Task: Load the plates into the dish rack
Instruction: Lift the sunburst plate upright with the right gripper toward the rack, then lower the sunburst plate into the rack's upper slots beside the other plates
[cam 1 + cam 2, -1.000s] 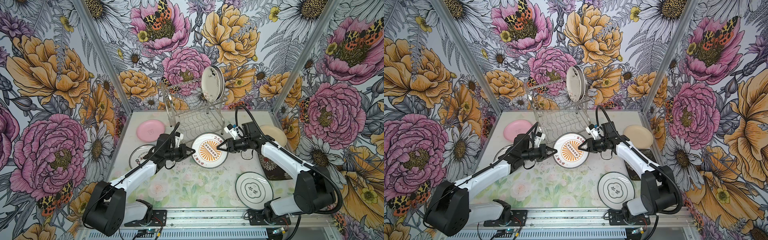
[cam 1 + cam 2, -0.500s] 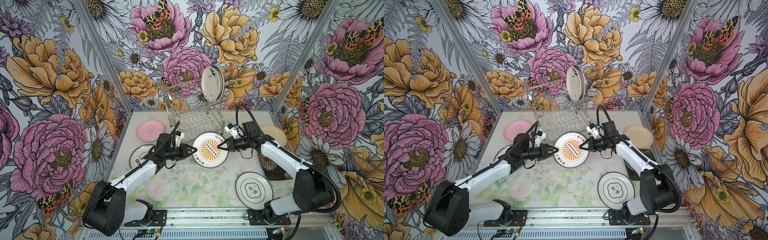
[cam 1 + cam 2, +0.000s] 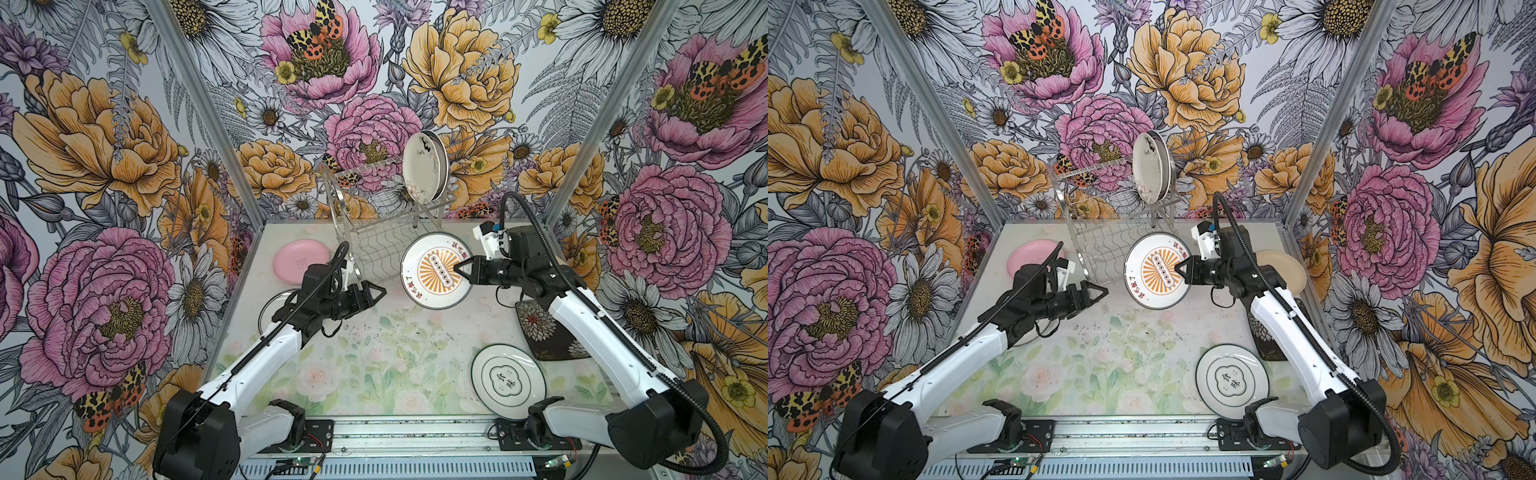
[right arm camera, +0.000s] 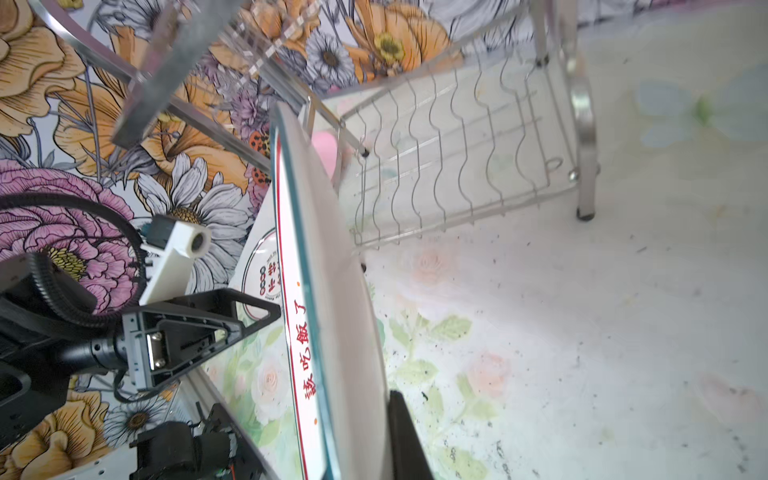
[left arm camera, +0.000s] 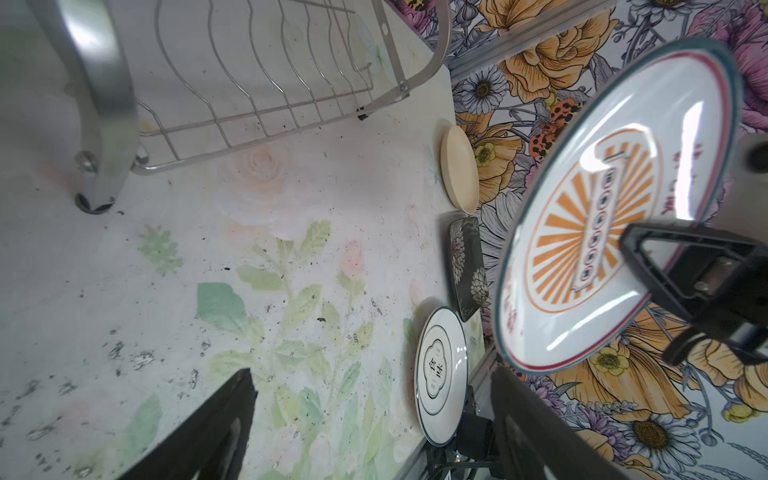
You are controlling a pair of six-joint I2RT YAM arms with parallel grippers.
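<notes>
I find the right pincer [image 3: 458,268] clamped on the rim of the sunburst plate [image 3: 430,272], which is raised off the counter [image 3: 395,353] just before the dish rack [image 3: 374,232] at the rear edge. The left pincer [image 3: 380,293] stands apart, empty, beside the plate.

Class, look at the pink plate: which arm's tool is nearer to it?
Left. The left tool hangs open near the pink plate; the right tool grips the sunburst plate farther off.

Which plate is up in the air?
The orange sunburst plate, held by the right end effector; the rest lie flat or stand in the rack.
</notes>
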